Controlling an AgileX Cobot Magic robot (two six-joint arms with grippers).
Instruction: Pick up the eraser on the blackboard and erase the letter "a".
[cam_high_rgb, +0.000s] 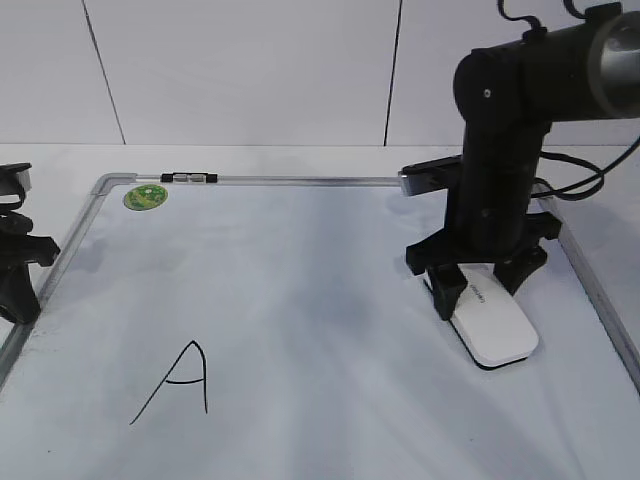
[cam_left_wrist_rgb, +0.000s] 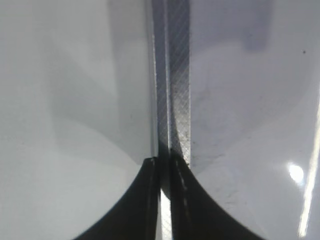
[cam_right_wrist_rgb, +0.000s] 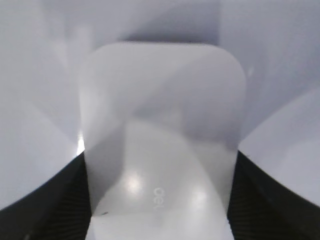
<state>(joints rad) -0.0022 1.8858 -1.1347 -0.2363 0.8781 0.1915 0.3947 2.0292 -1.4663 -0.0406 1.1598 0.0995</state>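
The exterior view takes in most of the blackboard (cam_high_rgb: 300, 300), lying flat on a pale surface (cam_high_rgb: 300, 158), with its silver frame, a round green sticker (cam_high_rgb: 145, 197) near the far left corner and a small black-and-white marker clip (cam_high_rgb: 188, 179) on the far frame rail. A large angular capital "A" (cam_high_rgb: 178, 383) is drawn on the near left part of the board; no small lowercase "a" can be made out in any view.

The eraser (cam_high_rgb: 492, 320) lies on the board's right side, well apart from the capital "A". The right pincer (cam_high_rgb: 484, 280) stands over its far end, one finger on each long side. The right wrist view shows what the exterior view cannot: the eraser (cam_right_wrist_rgb: 160, 145) fills the gap between the two black fingers (cam_right_wrist_rgb: 50, 205), whose inner faces sit against its sides, so the pincer grips it. Faint grey lettering shows on the eraser's top.

The left pincer (cam_high_rgb: 15, 275) shows only as a dark shape at the board's left edge in the exterior view. The left wrist view shows its fingers (cam_left_wrist_rgb: 145, 200) pressed nearly together, holding nothing, directly above the board's frame rail (cam_left_wrist_rgb: 175, 100).
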